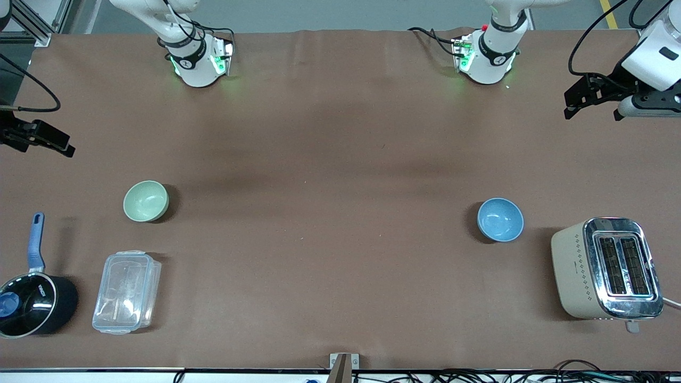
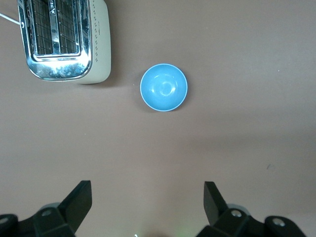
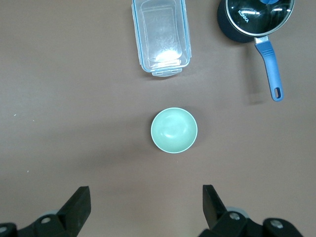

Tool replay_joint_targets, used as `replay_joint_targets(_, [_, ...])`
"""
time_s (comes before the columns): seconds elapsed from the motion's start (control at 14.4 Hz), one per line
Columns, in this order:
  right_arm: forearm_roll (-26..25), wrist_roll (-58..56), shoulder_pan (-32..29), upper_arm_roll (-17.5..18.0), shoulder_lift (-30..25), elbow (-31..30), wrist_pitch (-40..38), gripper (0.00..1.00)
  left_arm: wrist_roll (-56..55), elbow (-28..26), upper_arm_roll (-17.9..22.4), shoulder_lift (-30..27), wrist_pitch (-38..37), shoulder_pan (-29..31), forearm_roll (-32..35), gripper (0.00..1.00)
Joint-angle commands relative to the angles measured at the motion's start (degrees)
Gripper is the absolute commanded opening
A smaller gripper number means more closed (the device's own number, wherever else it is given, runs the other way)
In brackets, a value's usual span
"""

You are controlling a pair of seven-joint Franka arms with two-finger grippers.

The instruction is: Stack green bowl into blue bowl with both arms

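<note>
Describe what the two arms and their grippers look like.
Both arms are white and rounded, with black joint bands, looping black cables and green lights glowing at the bases. The left arm has a small red button by its base; the right arm shows none. The left gripper and right gripper are black, each with two angular, wedge-shaped fingers.

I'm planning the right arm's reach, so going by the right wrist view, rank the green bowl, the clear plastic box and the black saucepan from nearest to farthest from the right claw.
1. Green bowl, sitting closest to the open right claw.
2. Clear plastic box, past the bowl.
3. Black saucepan, beside the box at the table's corner.
</note>
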Motion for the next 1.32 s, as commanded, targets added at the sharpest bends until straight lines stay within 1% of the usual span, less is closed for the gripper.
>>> replay_joint_targets(0.0, [0.1, -0.7, -0.9, 0.6, -0.5, -0.9, 0.6, 1.0, 1.2, 1.0, 0.2, 0.4, 0.0, 0.2, -0.9, 1.0])
replay_joint_targets(0.28, [0.1, -0.7, -0.9, 0.6, -0.5, -0.9, 0.6, 1.0, 1.0, 2.5, 0.0, 3.6, 0.0, 0.1, -0.7, 1.0])
replay_joint_targets(0.42, [0.1, -0.7, -0.9, 0.6, -0.5, -0.9, 0.6, 1.0, 0.5, 0.8, 0.0, 5.4, 1.7, 0.1, -1.2, 1.0])
replay_joint_targets(0.49, [0.1, -0.7, -0.9, 0.6, -0.5, -0.9, 0.6, 1.0, -0.2, -0.5, 0.0, 6.0, 4.3, 0.0, -0.8, 1.0])
replay_joint_targets(0.7, [0.1, -0.7, -1.0, 0.5, -0.5, -0.9, 0.6, 1.0, -0.4, -7.9, -0.1, 6.8, 14.0, 0.0, 0.2, 1.0])
replay_joint_targets(0.77, [0.1, -0.8, -1.0, 0.5, -0.5, -1.0, 0.7, 1.0, -0.4, -9.7, -0.1, 7.2, 15.6, 0.1, 1.3, 1.0])
replay_joint_targets(0.91, [0.1, -0.8, -1.6, 0.5, -0.6, -2.4, 0.7, 1.0, -0.5, -13.6, 0.0, 8.7, 21.2, 0.4, 1.7, 1.0])
replay_joint_targets(1.11, [0.1, -1.5, -3.0, 0.5, -0.8, -3.1, 0.6, 1.0, -1.9, -21.2, 0.2, 10.7, 32.8, 0.4, 3.2, 1.0])
replay_joint_targets(1.25, [-0.1, -1.8, -3.7, 0.5, -0.8, -4.4, 0.7, 1.0, -2.0, -24.2, 0.0, 13.1, 39.3, 2.2, 6.2, 1.0])
